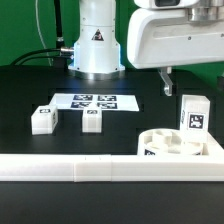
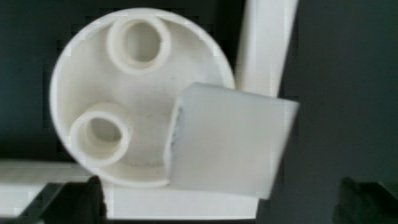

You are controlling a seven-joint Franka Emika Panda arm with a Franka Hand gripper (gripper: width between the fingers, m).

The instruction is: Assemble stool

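One leg [image 1: 192,115] stood upright on the seat [image 1: 160,146] — seemingly fitted. Two legs [image 1: 42,118] waited loose mid-table; my claw [image 1: 168,84] hung open, empty.

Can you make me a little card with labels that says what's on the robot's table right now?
seat: thick white round plastic disc seat with holes, in the corner of the long white L-shaped rail
standing leg: short white blocky tagged leg, upright beside the seat
other legs: two more white legs, apart on the black table
board: flat white marker board, farther back
gripper: robot's gripper, open, empty, over the seat
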